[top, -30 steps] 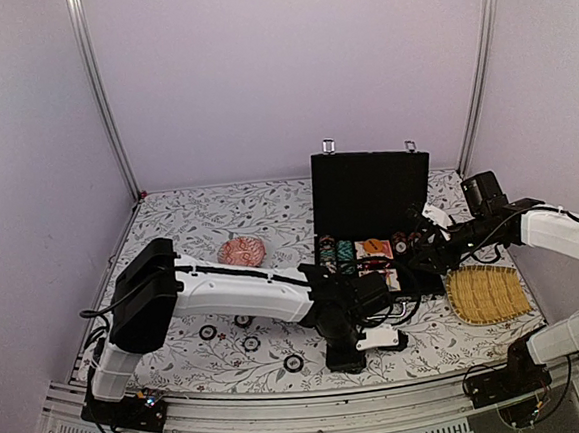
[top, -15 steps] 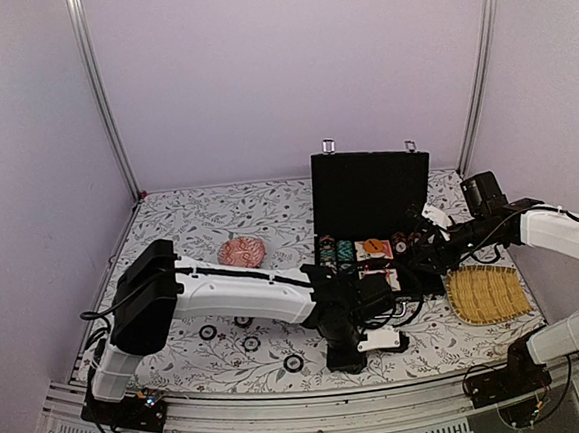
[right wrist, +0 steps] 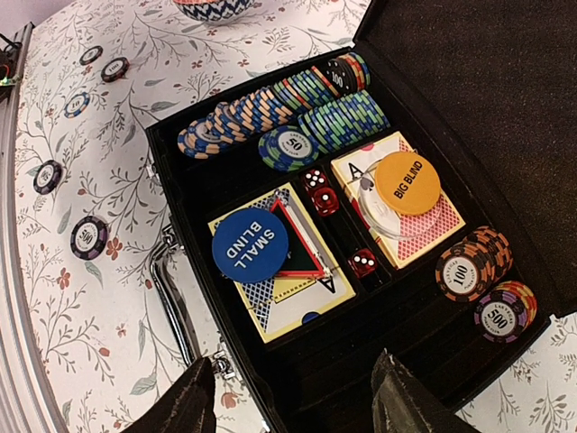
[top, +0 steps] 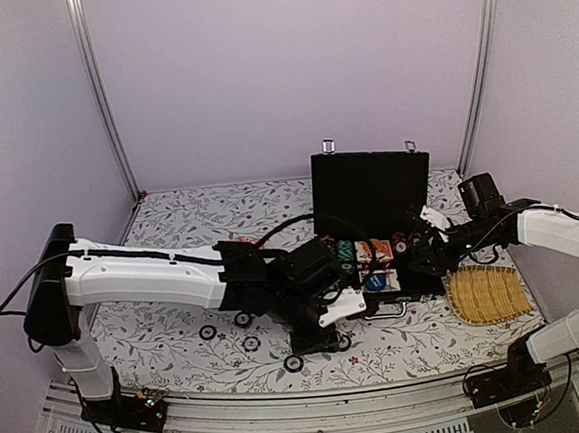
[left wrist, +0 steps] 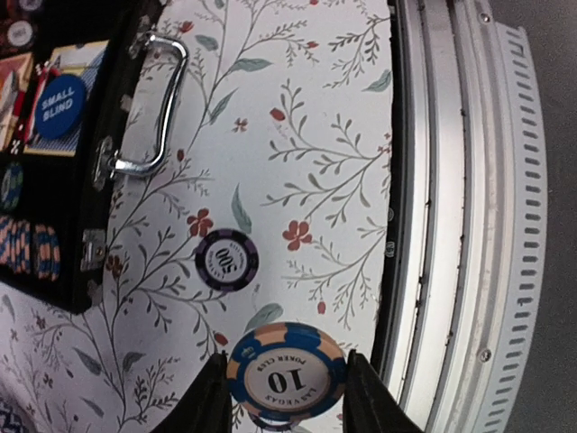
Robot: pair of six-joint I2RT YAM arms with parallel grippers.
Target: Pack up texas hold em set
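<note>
Looking down on a table (top: 179,220) draped in white cloth printed with leafy sprigs and small red flowers, boxed in by plain lilac walls (top: 288,66) and two slanting metal posts (top: 100,101), with a ribbed metal rail (left wrist: 469,225) along the near edge. Finding the black briefcase (top: 371,192) open toward the far right corner, lid upright, silver handle (left wrist: 158,108) facing the near edge, and a yellow woven tray (top: 486,294) just beside its right side. Seeing in the base of the case rows of chips (right wrist: 270,108) at the left end, a blue disc (right wrist: 250,246) marked SMALL BLIND, an orange disc (right wrist: 407,182) marked BIG BLIND lying over a red-pink card deck (right wrist: 433,236), and red dice (right wrist: 315,180) between. Spotting loose chips (top: 250,344) scattered toward the near edge, left of the case. Pinching a blue-and-peach chip (left wrist: 287,374) marked 10 edge to edge in the left gripper (left wrist: 286,397), close to the rail, near a purple chip (left wrist: 226,260) lying flat. Hanging over the front wall of the case with the right gripper (right wrist: 293,401), fingers spread, nothing between them. Differing from a second ago in the left arm, then folded before the handle, now stretched out from the left edge with its wrist carried leftward toward the loose chips, uncovering the blue disc; matching it in the right arm, hardly shifted.
</note>
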